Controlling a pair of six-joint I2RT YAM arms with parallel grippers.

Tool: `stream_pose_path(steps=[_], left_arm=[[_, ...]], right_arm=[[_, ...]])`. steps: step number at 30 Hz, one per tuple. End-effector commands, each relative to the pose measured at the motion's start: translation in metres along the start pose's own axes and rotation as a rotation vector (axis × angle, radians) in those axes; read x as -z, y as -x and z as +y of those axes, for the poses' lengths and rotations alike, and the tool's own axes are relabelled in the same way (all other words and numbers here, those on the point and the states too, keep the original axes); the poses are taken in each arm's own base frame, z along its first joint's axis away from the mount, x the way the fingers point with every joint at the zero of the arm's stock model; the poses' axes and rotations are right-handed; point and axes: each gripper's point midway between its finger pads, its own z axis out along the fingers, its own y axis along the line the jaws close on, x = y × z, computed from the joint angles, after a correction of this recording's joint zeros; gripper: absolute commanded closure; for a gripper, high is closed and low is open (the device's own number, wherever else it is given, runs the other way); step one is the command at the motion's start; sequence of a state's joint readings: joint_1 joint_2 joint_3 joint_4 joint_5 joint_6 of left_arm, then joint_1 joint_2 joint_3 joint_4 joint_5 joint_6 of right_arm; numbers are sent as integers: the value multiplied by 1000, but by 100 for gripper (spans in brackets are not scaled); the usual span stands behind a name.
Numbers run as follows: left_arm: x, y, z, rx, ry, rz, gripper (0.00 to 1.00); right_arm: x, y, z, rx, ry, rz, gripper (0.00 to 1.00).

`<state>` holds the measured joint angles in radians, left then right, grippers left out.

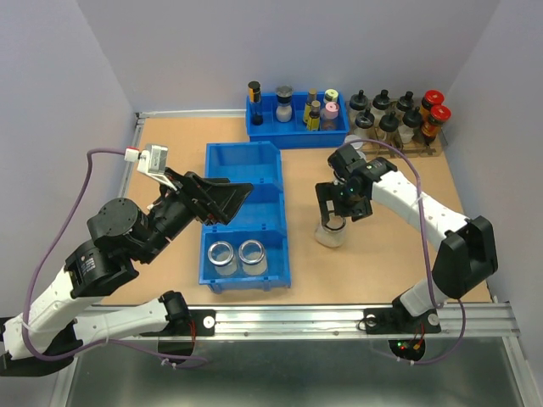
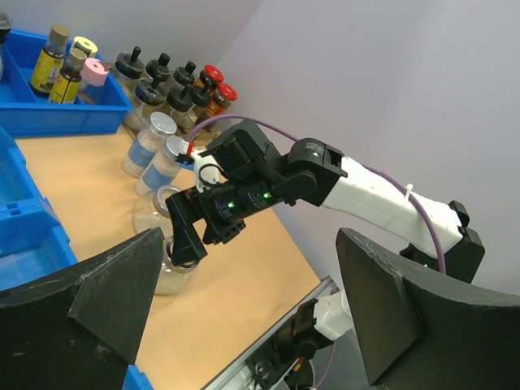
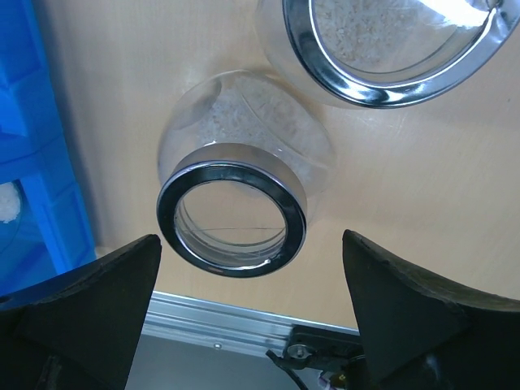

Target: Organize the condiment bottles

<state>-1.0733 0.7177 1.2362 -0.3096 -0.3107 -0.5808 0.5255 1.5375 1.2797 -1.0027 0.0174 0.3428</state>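
**Jar sorting: two binned, four left out**

Top view. Counted two open jars [image 1: 223, 257] side by side in the near compartment of the blue bin [image 1: 244, 165]. Found the right tool [image 1: 333, 215] hanging directly over a third jar [image 1: 330, 236] on the tabletop [image 1: 373, 275], just right of the bin. Spotted the left tool [image 1: 233, 203] hovering above the middle of the bin, carrying nothing. Logged a back tray [image 1: 293, 136] of small bottles and a rack of black- and red-capped bottles [image 1: 399, 119] along the far edge; treated both as part of this job.

Left wrist view. Left tool [image 2: 248, 236] spread wide, nothing between its fingers. Saw beyond it the right arm [image 2: 366, 195] bent down over the third jar. Made out a fourth jar [image 2: 146, 215] just behind that one, then two pale-lidded jars [image 2: 149, 150] further back, near the rack.

Right wrist view. Looked down into the third jar's silver rim. Right tool open: fingers [image 3: 97, 309] wide apart on either side, clear of the glass, gripping nothing. Caught the fourth jar at the top edge with pale grains inside, and the bin wall at left.

Tally, as a judgement: two of six placed, four left on the tabletop. Current step reads as the pickup of the third jar, with lowering and closing not yet done.
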Motion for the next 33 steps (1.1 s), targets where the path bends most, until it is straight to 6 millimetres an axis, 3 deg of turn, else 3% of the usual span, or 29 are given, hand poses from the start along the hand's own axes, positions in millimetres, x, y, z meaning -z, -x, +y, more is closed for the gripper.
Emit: stream_pose_path(steps=[1,6,16,23,27,28,29,30,32,33], left_arm=[[-1,10,-5,0,-16,-43,1],[0,10,-4,1,-13,-44,1],[0,7,0,3,-6,-39,1],[3,9,1,8,-2,-46,1],[4,10,2,9,3,-50,1],[5,11,2,10,3,-52,1],[5,11,2,11,2,-51,1],[5,11,2,11,4,-53,1],[5,11,2,11,5,-52,1],[5,11,2,12,4,-53,1]], right_arm=[[24,22,13,24,53,-93,3],[12,11,17,32,81,-40,2],[0,14,28,88,95,-35,3],[-10,14,19,122,44,-19,9],[-12,15,14,115,9,-25,36],[-10,17,12,104,-1,-34,49],[-9,18,13,95,-2,-40,56],[-5,19,13,85,1,-51,71],[1,23,18,62,20,-64,86],[8,25,21,53,39,-77,100]])
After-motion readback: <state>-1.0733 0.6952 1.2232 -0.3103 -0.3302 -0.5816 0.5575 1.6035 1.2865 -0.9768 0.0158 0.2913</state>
